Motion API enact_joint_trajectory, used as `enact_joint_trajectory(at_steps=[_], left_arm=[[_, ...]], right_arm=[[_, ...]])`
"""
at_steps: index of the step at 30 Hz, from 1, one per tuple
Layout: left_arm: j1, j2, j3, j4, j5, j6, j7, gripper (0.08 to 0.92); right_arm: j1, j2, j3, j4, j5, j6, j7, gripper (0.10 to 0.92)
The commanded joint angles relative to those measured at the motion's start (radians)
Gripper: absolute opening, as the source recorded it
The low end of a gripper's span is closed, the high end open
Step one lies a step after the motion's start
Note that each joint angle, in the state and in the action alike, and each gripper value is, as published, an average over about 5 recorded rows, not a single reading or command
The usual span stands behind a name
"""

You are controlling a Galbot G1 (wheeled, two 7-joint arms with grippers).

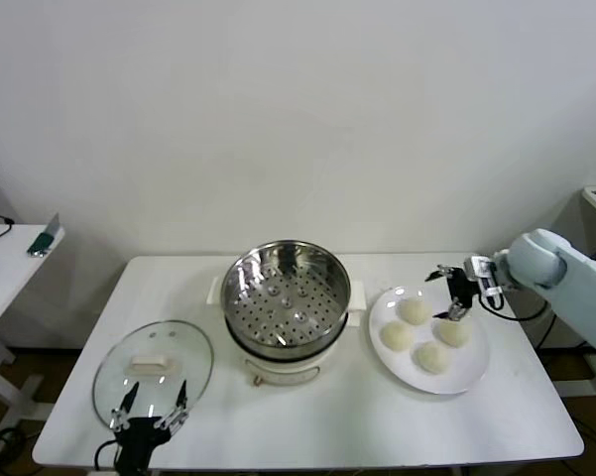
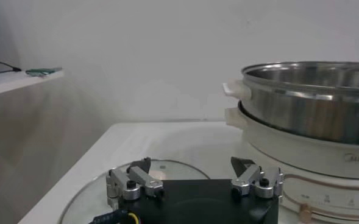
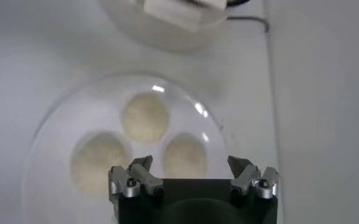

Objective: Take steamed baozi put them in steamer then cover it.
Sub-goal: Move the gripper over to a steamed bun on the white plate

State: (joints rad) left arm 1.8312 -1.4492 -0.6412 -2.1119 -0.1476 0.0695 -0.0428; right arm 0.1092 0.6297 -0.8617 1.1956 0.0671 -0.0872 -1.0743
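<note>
step in hand, as judged: the first pick. none of the steamed baozi (image 1: pixel 414 310) is in the steamer (image 1: pixel 287 294) yet; all four lie on the white plate (image 1: pixel 470 379).

right gripper (image 1: pixel 452 294): poised above the plate's far edge, jaws spread wide, holding nothing. directly beneath and just ahead of its fingertips (image 3: pixel 141 165) sit three buns in the wrist view; the fourth is hidden under the gripper body. the steamer lies well beyond the plate from this tool, toward the robot's left.

left gripper (image 1: pixel 151 404): parked above the near table edge, jaws likewise wide and empty, hovering over the near rim of the cover (image 1: pixel 154 370). the steamer stands ahead of it and to its right.

next move, as judged: the right gripper must descend over one bun, centre it between the jaws and close gently, since soft dough will likely dent or slip under a hard squeeze; then lift clear of its neighbours, which lie close together.

materials: buns are smooth, matte, pale cream domes. plate is glossy white, flat and round. steamer is polished steel with a perforated tray, on a cream base with side handles. cover is clear glass, metal-rimmed, with a cream bar handle (image 1: pixel 150 365). the table (image 1: pixel 327 421) is plain white.
</note>
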Motion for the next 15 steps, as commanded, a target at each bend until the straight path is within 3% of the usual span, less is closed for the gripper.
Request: enact_joint_trajectory(at_steps=[1,15], left_arm=[[0.003,-0.004,-0.001,-0.003,0.010,0.002,0.003,0.823],[0.008,-0.015,0.000,0.003,0.020,-0.002,0.003,0.823]], right_arm=[[0.184,0.164,-0.250,-0.208,0.011,-0.043,-0.099,0.823],[0.039,0.330,-0.144,-0.393,-0.090,-0.045,-0.036,0.823]])
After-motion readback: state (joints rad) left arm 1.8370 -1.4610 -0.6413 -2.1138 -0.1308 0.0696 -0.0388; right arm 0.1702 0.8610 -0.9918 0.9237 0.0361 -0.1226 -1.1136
